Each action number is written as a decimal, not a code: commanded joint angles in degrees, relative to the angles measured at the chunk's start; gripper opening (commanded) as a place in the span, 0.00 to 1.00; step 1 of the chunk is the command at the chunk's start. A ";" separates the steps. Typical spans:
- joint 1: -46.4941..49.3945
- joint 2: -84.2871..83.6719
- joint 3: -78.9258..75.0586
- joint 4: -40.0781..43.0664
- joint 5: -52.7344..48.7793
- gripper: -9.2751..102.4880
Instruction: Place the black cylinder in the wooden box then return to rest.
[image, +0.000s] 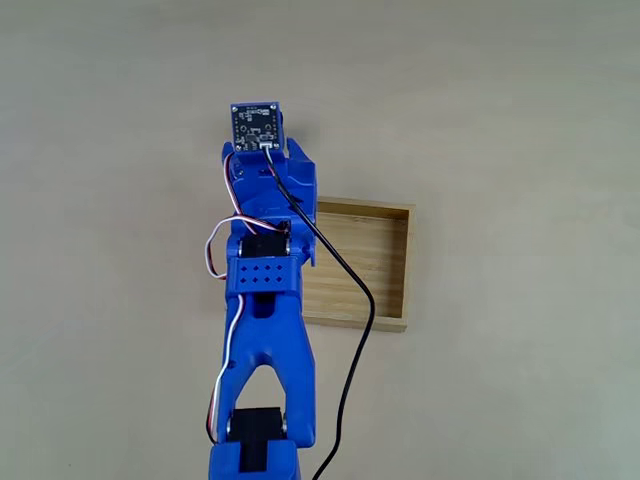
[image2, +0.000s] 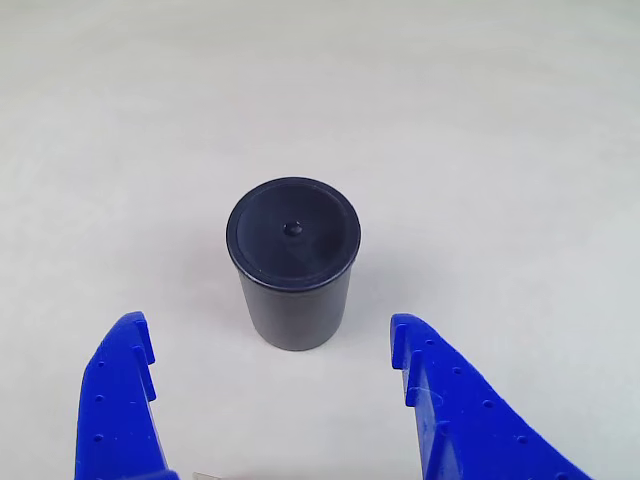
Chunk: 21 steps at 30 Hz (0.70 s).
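— While the blue arm (image: 262, 330) is reaching up the left half of the fixed view, what is lying to its right?

— The wooden box (image: 372, 262) is sitting on the pale worktop (image: 520, 120), with the arm and a black cable (image: 352, 330) overlapping its left edge.

— And in the other view, going left to right?

— One blue fingertip (image2: 125, 350) is showing at lower left. The black cylinder (image2: 293, 262) is standing upright on the worktop in the middle. The second fingertip is showing at lower right.

— Are the jaws gripping it?

— No. The gripper (image2: 268, 348) is sitting spread wide, its jaws apart and touching nothing, with the cylinder just beyond the tips.
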<state>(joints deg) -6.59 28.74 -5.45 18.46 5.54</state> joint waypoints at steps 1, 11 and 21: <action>0.97 -2.02 -7.21 -2.11 0.88 0.40; 2.11 2.11 -11.69 -2.20 1.67 0.40; 1.67 5.89 -15.21 -2.46 1.05 0.40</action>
<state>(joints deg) -4.48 36.65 -13.10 18.28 6.86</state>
